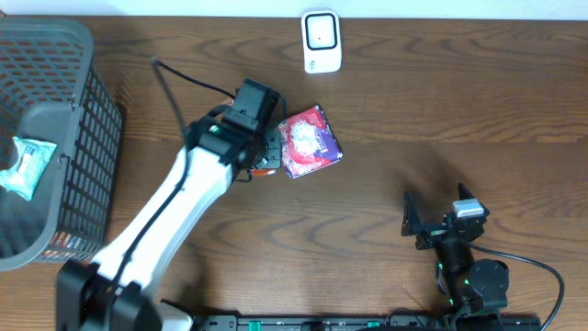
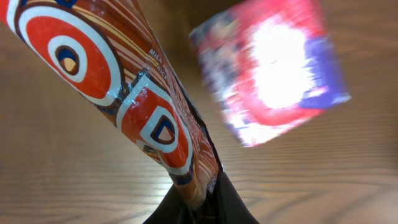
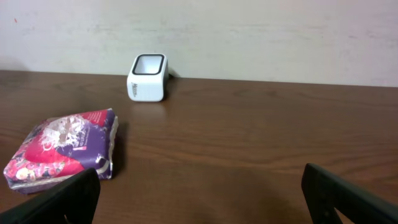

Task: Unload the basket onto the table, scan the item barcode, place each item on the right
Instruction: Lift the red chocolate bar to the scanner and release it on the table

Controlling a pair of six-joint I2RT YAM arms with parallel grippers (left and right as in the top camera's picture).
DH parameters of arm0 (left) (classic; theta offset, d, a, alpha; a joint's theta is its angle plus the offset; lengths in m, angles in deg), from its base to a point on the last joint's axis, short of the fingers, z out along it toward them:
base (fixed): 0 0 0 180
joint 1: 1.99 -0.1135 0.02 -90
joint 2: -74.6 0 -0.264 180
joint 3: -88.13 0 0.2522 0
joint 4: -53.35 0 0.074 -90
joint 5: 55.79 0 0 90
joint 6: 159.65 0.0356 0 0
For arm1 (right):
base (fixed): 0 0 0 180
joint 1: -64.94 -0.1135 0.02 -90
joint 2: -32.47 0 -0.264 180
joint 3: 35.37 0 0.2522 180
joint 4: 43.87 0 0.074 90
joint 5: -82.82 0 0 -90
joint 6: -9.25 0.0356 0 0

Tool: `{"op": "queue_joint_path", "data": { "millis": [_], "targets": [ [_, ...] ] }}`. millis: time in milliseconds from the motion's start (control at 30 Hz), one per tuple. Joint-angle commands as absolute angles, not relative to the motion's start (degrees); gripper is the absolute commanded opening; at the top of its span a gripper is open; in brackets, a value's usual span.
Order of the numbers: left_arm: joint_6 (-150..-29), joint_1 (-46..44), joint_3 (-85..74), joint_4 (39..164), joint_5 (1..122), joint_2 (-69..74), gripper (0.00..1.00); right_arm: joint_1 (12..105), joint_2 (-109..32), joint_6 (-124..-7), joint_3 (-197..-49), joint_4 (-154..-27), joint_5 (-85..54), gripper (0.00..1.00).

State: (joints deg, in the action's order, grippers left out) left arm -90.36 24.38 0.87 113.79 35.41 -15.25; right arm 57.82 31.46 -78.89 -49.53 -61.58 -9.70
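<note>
Clamps orange wrapper (image 2: 124, 106) by its end in left gripper (image 2: 198, 198); runs lengthwise straight out from jaws, beside purple pack (image 2: 273, 68). Holds right gripper (image 3: 202, 196) agape.

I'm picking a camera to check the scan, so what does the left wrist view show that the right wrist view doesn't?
Only left wrist: an orange-and-white wrapped item clamped in the shut left hand. Only right wrist: the white scanner by the wall, and the open, empty right hand. Both: the pink-purple packet lying on the wooden table, blurred in the left wrist view.
</note>
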Motion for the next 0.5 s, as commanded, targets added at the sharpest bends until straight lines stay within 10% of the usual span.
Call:
{"op": "queue_joint_path", "data": {
  "millis": [0, 233, 467],
  "targets": [
    [-89.6, 24.53, 1.18, 114.36, 32.11, -19.11, 0.07, 57.43, 31.65, -79.56, -49.44, -61.75, -9.18, 0.99],
    [-89.6, 26.33, 1.16, 113.92, 32.26, -26.74, 0.14, 57.43, 31.65, -79.56, -49.44, -61.75, -9.18, 0.99],
    [-89.57, 27.0, 0.33, 113.05, 32.24, -27.99, 0.8, 57.43, 31.65, -79.56, -49.44, -61.75, -9.18, 0.99]
  ]
}}
